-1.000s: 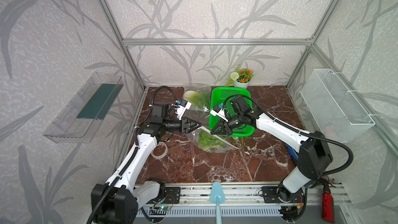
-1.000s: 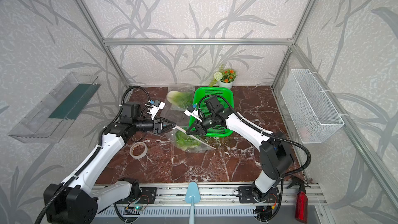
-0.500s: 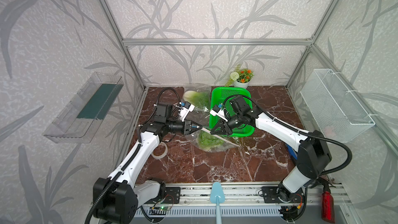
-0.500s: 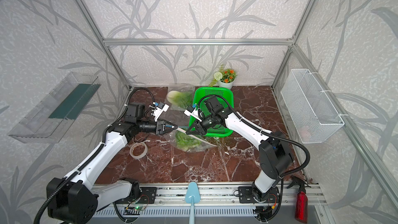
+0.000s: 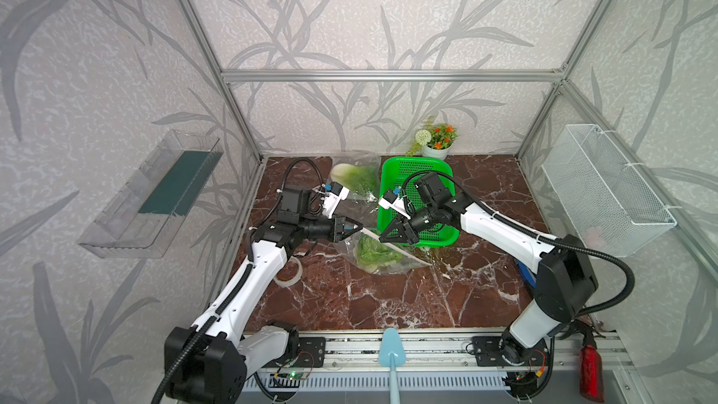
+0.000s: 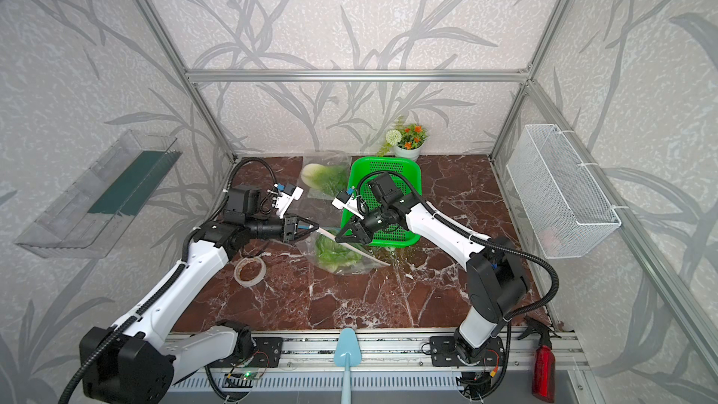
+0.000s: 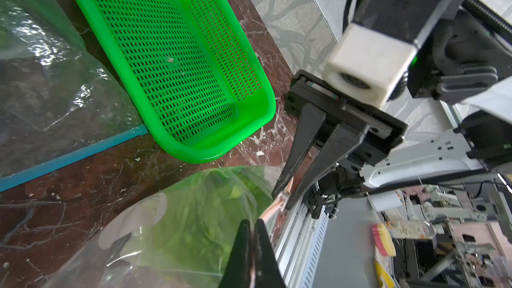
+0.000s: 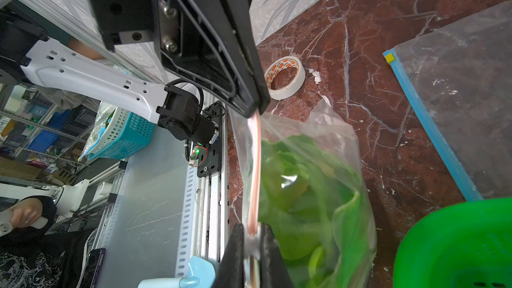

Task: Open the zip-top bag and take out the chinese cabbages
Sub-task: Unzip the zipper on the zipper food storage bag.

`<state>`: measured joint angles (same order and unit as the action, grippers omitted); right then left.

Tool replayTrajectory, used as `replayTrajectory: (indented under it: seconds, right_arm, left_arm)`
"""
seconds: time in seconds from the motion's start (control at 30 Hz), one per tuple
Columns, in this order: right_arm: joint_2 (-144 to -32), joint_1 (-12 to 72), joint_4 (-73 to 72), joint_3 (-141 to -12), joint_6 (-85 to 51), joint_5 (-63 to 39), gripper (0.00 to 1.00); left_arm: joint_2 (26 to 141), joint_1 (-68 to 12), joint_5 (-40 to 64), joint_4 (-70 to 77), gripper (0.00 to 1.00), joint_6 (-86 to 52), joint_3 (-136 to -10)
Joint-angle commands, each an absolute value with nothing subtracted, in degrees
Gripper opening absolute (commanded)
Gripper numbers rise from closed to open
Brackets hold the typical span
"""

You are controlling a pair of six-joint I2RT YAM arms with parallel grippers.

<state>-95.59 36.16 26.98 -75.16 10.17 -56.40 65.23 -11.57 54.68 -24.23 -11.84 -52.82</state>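
A clear zip-top bag (image 5: 388, 262) with a pink zip strip (image 8: 255, 162) hangs lifted at mid-table, one leafy green chinese cabbage (image 5: 375, 252) (image 8: 299, 189) inside it. My left gripper (image 5: 361, 228) (image 7: 253, 221) is shut on the strip's end. My right gripper (image 5: 382, 240) (image 8: 252, 227) is shut on the white slider (image 8: 250, 242) a short way along the same strip. The two grippers nearly meet tip to tip. A second clear bag (image 5: 355, 184) with a blue zip (image 7: 69, 156) lies at the back, holding another cabbage (image 6: 322, 176).
A green perforated basket (image 5: 415, 159) (image 7: 194, 153) lies under the right arm. A tape roll (image 5: 287, 275) (image 8: 285, 78) lies left of the bag. Potted flowers (image 5: 437, 141) stand at the back wall. A blue scoop (image 5: 390, 347) sits on the front rail, a wire basket (image 5: 606, 188) on the right wall.
My left gripper stayed at the bag's zip strip and shut on its end. The right arm kept its grip and place.
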Motion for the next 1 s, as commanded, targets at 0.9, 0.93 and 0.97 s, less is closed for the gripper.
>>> replayTrajectory:
  seconds: [0.9, 0.93, 0.97]
  right_arm:
    - [-85.6, 36.1, 35.5, -67.3, 13.2, -46.0, 0.0]
    - [-85.0, 36.0, 35.7, -66.9, 13.1, -45.4, 0.0]
    - [-84.5, 35.9, 35.9, -66.5, 13.2, -45.1, 0.0]
  left_arm:
    - [62.6, -4.0, 41.0, -15.6, 0.0, -23.1, -49.2]
    - [62.6, -3.8, 40.9, -15.5, 0.0, -23.2, -49.2]
    - [62.4, -3.8, 40.9, -15.4, 0.0, -23.3, -49.1]
